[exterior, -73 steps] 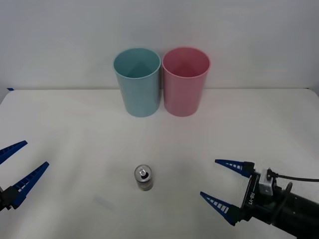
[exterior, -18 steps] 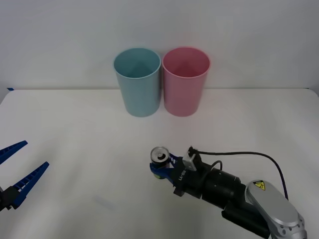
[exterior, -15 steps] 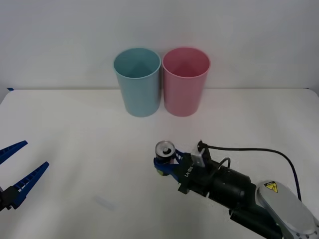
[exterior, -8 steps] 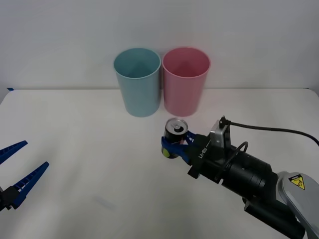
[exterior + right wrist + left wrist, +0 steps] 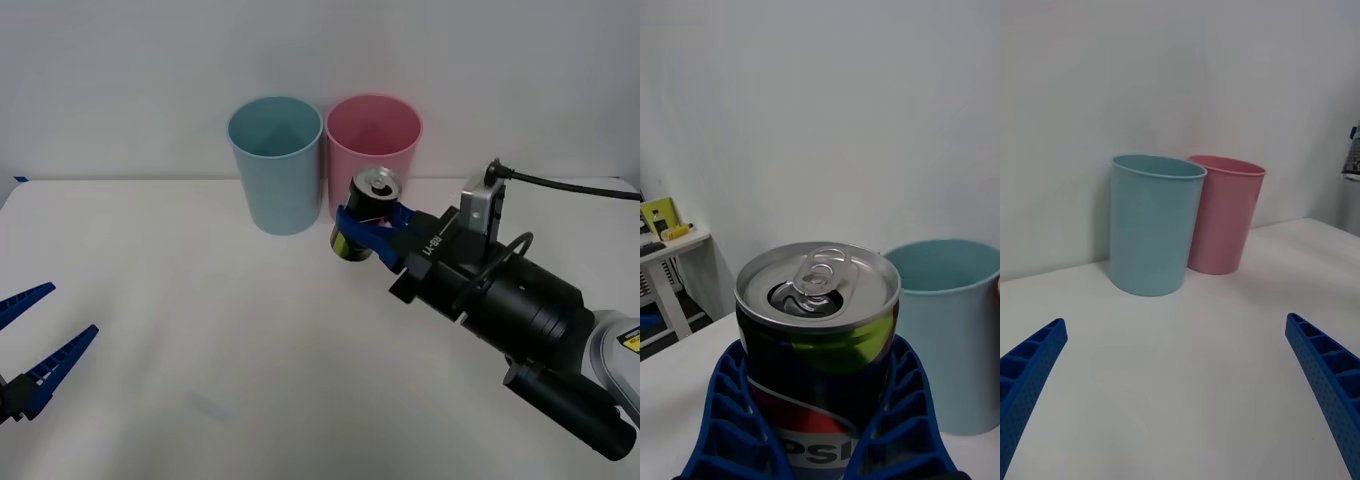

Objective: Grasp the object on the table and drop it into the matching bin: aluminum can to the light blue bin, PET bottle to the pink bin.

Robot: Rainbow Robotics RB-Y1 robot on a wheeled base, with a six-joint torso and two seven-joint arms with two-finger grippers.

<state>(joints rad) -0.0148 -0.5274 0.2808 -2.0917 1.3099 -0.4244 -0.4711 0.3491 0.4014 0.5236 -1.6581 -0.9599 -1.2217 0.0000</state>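
The aluminum can (image 5: 365, 212) hangs in the air, upright, in front of the pink bin (image 5: 373, 150) and just right of the light blue bin (image 5: 277, 163). My right gripper (image 5: 360, 228) is shut on the can, its blue fingers (image 5: 728, 409) hugging both sides of the dark body. The right wrist view shows the can (image 5: 820, 330) close up, silver top with pull tab, and the light blue bin (image 5: 955, 330) behind it. Low at the table's left edge, my left gripper (image 5: 30, 345) stays open and holds nothing. Both bins, light blue (image 5: 1154, 223) and pink (image 5: 1225, 212), stand ahead in the left wrist view.
The white table (image 5: 180, 330) spreads wide between the two arms. The bins stand side by side, touching, at the table's far edge against a plain wall. A small desk (image 5: 666, 247) with items stands off beyond the table's side.
My right gripper has risen off the table with the can and carried it forward, from mid-table up to just before the bins. The left arm has not moved.
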